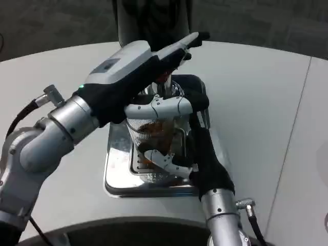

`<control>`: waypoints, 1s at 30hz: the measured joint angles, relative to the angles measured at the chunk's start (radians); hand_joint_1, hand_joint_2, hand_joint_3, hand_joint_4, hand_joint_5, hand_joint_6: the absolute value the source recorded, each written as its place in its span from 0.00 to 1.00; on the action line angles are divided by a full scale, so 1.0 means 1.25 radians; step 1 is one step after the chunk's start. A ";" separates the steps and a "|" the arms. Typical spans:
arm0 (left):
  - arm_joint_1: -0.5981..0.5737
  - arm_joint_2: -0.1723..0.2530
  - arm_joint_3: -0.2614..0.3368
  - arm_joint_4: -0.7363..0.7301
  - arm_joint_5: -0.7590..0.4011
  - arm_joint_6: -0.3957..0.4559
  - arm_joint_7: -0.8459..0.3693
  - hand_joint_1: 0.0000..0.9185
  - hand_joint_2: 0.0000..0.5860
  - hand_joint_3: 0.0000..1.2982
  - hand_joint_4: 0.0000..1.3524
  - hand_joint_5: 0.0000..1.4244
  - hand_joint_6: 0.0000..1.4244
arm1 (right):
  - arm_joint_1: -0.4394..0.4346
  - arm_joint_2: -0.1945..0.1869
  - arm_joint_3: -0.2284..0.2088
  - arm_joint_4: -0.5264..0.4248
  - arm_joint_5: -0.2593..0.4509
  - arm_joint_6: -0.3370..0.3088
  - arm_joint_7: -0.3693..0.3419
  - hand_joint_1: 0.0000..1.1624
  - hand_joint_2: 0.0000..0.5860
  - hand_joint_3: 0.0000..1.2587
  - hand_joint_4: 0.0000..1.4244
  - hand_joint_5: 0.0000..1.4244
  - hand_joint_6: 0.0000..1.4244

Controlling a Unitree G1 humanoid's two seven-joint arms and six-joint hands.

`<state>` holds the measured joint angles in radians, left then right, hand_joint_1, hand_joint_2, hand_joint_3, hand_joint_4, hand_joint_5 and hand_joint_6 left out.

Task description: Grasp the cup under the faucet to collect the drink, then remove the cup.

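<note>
White table point(266, 102) takes up most of the view, curved far edge, a seam running down the right side. Dark carpeted floor point(61, 20) beyond it. A dark upright, probably the dispenser body point(154, 18), stands at the table's far edge.

Shiny metal drip tray point(117, 174) sits at centre with a slotted grille, so spills get caught under the tap. That's why everything is clustered here.

Left arm point(46, 138) comes in from the lower left. Left hand point(134, 69) sits high over the cup with its fingers extended toward the dispenser, likely working the faucet lever. The faucet itself is hidden under the hand, and I can't tell whether the fingers are pressing or closed on anything.

Right arm point(221, 215) comes up from the bottom edge. Right hand point(197, 148) is open at the cup's right side, not yet closed on it: one finger hooks across the lower front. Closing it will keep the cup steady and upright under the spout.

Clear cup point(154, 136) stands on the tray grille, directly below the left hand. Brownish liquid is visible inside, roughly partway up, so my read is that filling is in progress or nearly done. Removal is not yet done.
</note>
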<state>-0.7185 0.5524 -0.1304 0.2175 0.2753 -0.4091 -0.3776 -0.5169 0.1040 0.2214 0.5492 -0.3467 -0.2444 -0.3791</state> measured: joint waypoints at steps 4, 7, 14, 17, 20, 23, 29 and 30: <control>0.000 0.000 0.000 0.000 0.000 0.000 0.000 0.00 0.16 0.04 0.04 0.10 0.04 | -0.014 -0.001 0.003 0.010 0.000 -0.002 -0.005 0.72 0.29 0.02 0.02 0.01 0.04; -0.001 0.000 0.000 0.000 0.000 0.000 -0.001 0.00 0.16 0.04 0.04 0.10 0.04 | -0.017 -0.001 0.013 0.015 0.000 -0.006 -0.014 0.72 0.29 0.02 0.02 0.02 0.04; -0.003 0.005 0.000 0.001 0.000 0.000 -0.003 0.00 0.16 0.04 0.04 0.10 0.04 | -0.018 -0.001 0.033 0.020 -0.002 -0.008 -0.022 0.72 0.30 0.02 0.03 0.02 0.04; -0.003 0.005 0.000 0.001 -0.001 0.000 -0.003 0.00 0.16 0.04 0.04 0.10 0.04 | -0.020 -0.002 0.037 0.023 -0.002 -0.009 -0.025 0.72 0.30 0.03 0.03 0.03 0.05; -0.003 0.005 0.000 0.001 -0.001 0.000 -0.003 0.00 0.16 0.04 0.04 0.10 0.04 | -0.023 -0.002 0.043 0.029 -0.002 -0.009 -0.025 0.72 0.30 0.03 0.03 0.03 0.05; -0.004 0.005 0.000 0.002 0.000 0.000 -0.003 0.00 0.16 0.04 0.04 0.10 0.04 | -0.034 -0.003 0.043 0.044 -0.002 -0.011 -0.026 0.72 0.30 0.03 0.03 0.03 0.05; -0.006 0.007 0.000 0.001 -0.001 0.001 -0.004 0.00 0.16 0.04 0.04 0.10 0.04 | -0.083 -0.006 0.034 0.097 0.009 -0.021 -0.028 0.72 0.30 0.03 0.04 0.04 0.06; -0.006 0.007 0.000 0.001 -0.001 0.002 -0.004 0.00 0.16 0.04 0.04 0.10 0.04 | -0.087 -0.007 0.032 0.104 0.012 -0.021 -0.028 0.72 0.30 0.03 0.04 0.04 0.06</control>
<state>-0.7258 0.5611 -0.1303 0.2187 0.2743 -0.4070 -0.3830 -0.6259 0.0957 0.2608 0.6786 -0.3318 -0.2705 -0.4140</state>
